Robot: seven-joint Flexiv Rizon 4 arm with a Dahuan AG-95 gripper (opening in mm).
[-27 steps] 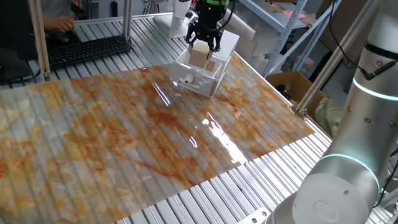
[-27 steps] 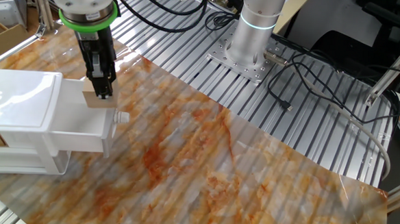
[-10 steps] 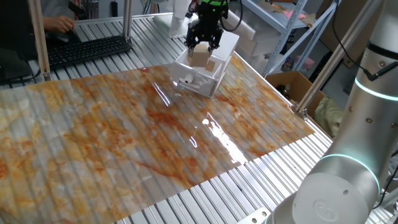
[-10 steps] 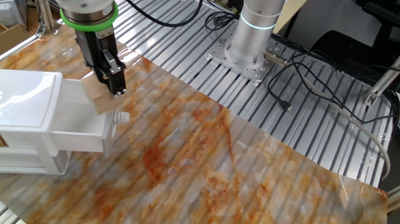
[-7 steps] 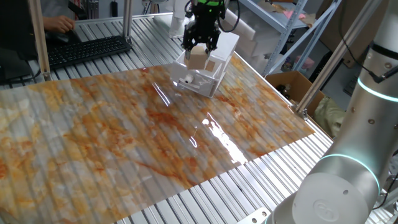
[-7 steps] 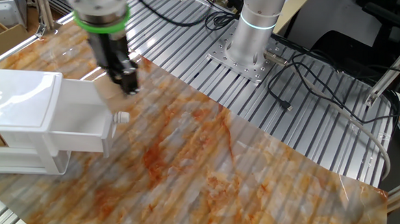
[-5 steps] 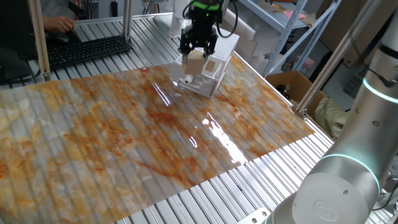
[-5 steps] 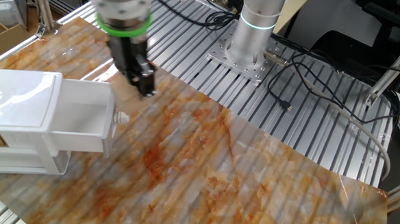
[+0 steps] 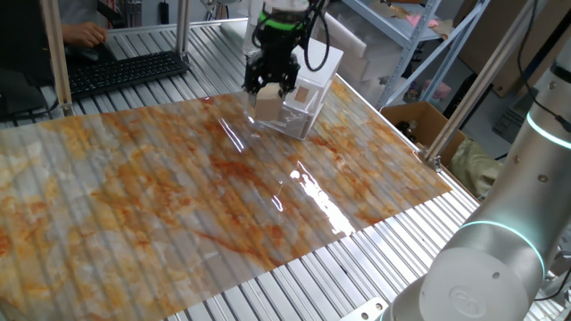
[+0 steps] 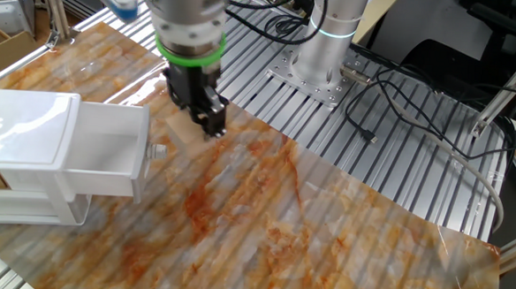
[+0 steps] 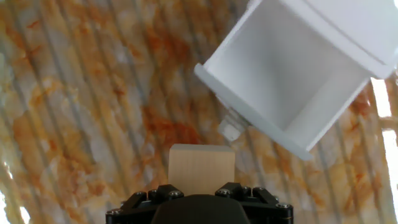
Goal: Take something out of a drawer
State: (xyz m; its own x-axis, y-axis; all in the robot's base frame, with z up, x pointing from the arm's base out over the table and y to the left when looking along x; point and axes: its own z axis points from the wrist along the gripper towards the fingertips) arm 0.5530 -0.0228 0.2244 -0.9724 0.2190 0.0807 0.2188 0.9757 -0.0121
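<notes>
- The fingers are closed to the width of the wooden cube and grip it above the table, just beside the drawer's knob.
- The drawer stands pulled out of its white-topped unit; its tray shows nothing inside.

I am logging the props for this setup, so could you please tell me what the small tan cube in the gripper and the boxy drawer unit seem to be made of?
The small tan cube looks like plain unfinished wood: pale, matte, no gloss. The boxy drawer unit seems to be smooth plastic, with an opaque white top and translucent walls; its open tray looks empty. The gripper holds the cube.
</notes>
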